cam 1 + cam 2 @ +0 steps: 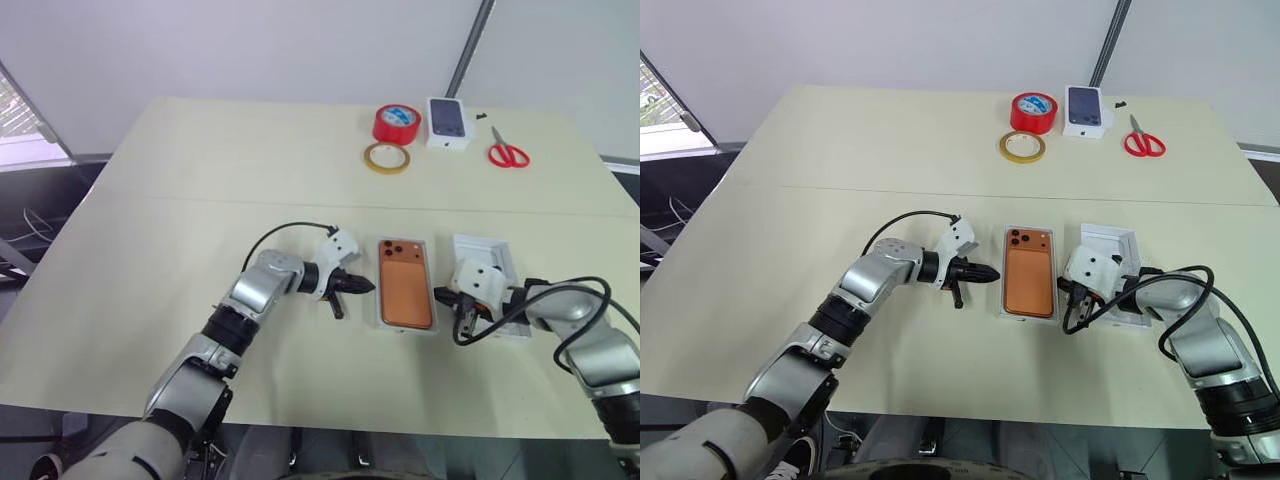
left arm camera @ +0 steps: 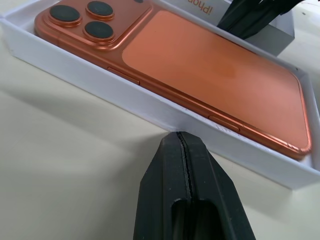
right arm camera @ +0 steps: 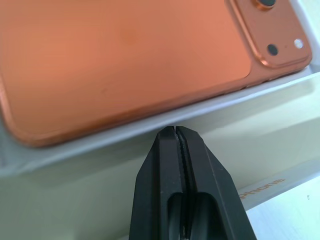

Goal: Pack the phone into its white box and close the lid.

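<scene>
table (image 1: 200, 220) | phone (image 1: 405, 285) in white box (image 2: 125, 95) | left pincer (image 2: 181, 137), right pincer (image 3: 175, 131) clenched, empty

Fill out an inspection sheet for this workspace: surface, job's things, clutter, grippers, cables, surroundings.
Surface: cream table, a seam running across it.
Job's things: phone lies camera side up inside the white box; lid open side up on the table to its right, not yet on.
Clutter: red tape roll, tan tape ring, small white box, red scissors at the far edge.
Grippers: left gripper shut, empty, beside the box; right gripper shut, empty, between box and lid.
Cables: black cable loops over each wrist.
Surroundings: grey wall.
</scene>
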{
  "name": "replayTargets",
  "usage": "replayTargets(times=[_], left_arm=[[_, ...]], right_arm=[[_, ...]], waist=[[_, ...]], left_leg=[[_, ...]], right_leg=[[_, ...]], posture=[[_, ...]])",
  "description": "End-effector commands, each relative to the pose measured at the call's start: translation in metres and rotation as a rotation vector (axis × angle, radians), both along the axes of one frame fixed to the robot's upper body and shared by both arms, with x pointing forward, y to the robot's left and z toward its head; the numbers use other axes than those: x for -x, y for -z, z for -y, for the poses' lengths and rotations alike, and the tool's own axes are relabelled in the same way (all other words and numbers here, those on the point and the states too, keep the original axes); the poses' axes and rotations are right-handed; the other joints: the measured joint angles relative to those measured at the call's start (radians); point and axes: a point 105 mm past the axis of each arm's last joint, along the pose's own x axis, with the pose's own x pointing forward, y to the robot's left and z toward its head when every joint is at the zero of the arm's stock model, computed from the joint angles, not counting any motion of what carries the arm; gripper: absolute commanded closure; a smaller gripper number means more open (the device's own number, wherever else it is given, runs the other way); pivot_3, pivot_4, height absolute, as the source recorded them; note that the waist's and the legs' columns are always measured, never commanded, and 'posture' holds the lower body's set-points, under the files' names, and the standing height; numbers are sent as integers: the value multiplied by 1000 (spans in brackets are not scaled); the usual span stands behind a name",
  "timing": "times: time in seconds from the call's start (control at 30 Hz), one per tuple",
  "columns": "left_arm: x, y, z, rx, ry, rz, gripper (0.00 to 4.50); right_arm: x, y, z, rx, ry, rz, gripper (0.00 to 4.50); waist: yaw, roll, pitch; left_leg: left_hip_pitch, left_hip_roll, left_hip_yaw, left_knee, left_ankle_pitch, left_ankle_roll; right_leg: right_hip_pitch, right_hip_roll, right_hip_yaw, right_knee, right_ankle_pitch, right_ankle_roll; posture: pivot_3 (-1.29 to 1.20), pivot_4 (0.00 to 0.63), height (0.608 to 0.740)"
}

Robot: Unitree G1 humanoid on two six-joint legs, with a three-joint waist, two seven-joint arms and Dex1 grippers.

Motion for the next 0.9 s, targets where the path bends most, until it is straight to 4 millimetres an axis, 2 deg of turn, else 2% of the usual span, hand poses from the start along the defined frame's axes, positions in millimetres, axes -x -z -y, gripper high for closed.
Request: replayTargets(times=[0.03,0.13,0.27,0.37,0.4,0.47,0.5,0.67,0.7,0.73,0.83,0.9], left_arm=[[-7,-10,-19,33,-53,24,4500],[-8,-17,-30,70,-88,22,4500],[-16,-21,-49,51,-170,105,4500],[-10,-28,-59,101,-163,78,4500],[-6,-30,-62,125,-150,46,4247],[-7,-39,-72,137,-153,104,3660],[-7,-42,-77,141,-154,121,3156],[4,-52,-94,191,-111,138,604],[8,-50,-97,184,-94,124,53],[13,-48,-102,171,-76,122,0],[26,-49,-110,154,-10,158,0],[28,-55,-114,163,5,271,0]], right_arm=[[6,-1,15,9,18,-25,4451],[7,-2,28,29,54,-17,4451],[7,-9,29,5,57,9,4451],[-2,-30,18,-151,102,52,4451],[-2,-36,16,-280,146,-20,4493],[-2,-46,22,-363,198,-37,3922],[-1,-49,26,-370,216,-29,3583],[-3,-50,38,-336,371,68,1007],[-1,-49,32,-321,378,89,459],[3,-48,22,-333,386,91,38],[9,-46,15,-253,465,148,38],[18,-38,12,-207,528,120,38]], waist=[[0,0,0],[0,0,0],[2,1,0],[0,2,1],[-2,2,1],[-2,5,3],[-2,5,3],[0,5,3],[-1,5,3],[-1,5,3],[-3,8,4],[-2,8,4]], left_leg=[[0,0,0,0,0,0],[0,0,0,0,0,0],[0,0,0,0,0,0],[-1,0,0,0,0,0],[-1,0,0,0,0,0],[-1,1,0,0,0,0],[-1,1,0,0,0,0],[-1,1,0,-2,0,0],[-1,1,0,-2,0,0],[-1,1,0,-2,0,0],[-2,1,0,-3,1,-2],[-2,1,1,-3,1,-2]], right_leg=[[0,0,0,0,0,0],[0,0,0,0,0,0],[0,0,0,0,0,0],[-1,0,0,0,0,0],[-1,0,0,0,0,0],[-1,0,0,0,0,0],[-1,0,0,1,0,0],[-2,0,0,0,0,0],[-2,0,0,0,0,0],[-2,0,0,0,0,0],[-4,0,0,1,0,0],[-4,0,1,1,0,0]], posture=[[0,150,740],[0,150,740],[0,150,740],[0,150,740],[0,150,740],[0,150,740],[0,150,740],[0,150,740],[0,150,740],[0,150,740],[0,150,740],[0,150,740]])
